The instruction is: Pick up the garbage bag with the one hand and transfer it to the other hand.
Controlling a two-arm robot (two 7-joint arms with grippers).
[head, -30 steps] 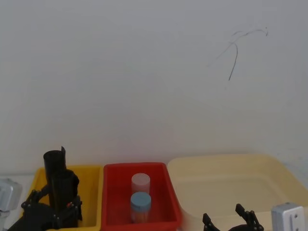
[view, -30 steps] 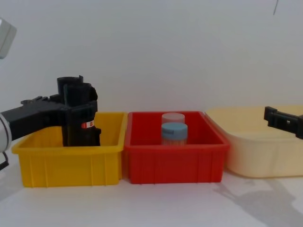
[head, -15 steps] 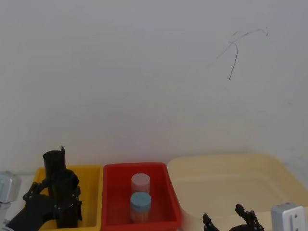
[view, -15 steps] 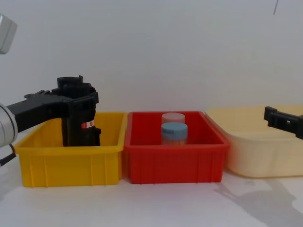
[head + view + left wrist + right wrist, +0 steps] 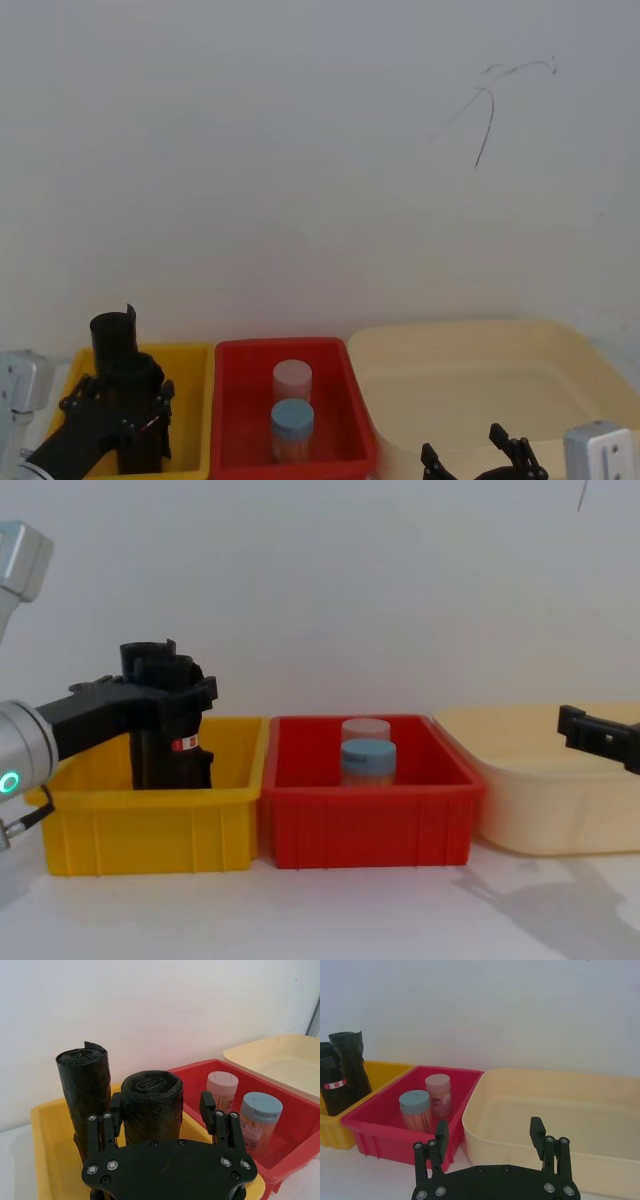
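Head: you're seeing the left gripper (image 5: 122, 395) straddling the garbage bag (image 5: 135, 372), which is standing upright in the yellow bin (image 5: 190, 352), touching the plain roll (image 5: 110, 335). Left wrist: fingers (image 5: 208, 1106) are sitting spread, one side showing a gap. Right wrist: the right gripper (image 5: 490, 1135) is hovering spread at the cream tub's (image 5: 620, 1160) near edge. Chest: the label (image 5: 186, 745) is facing you.
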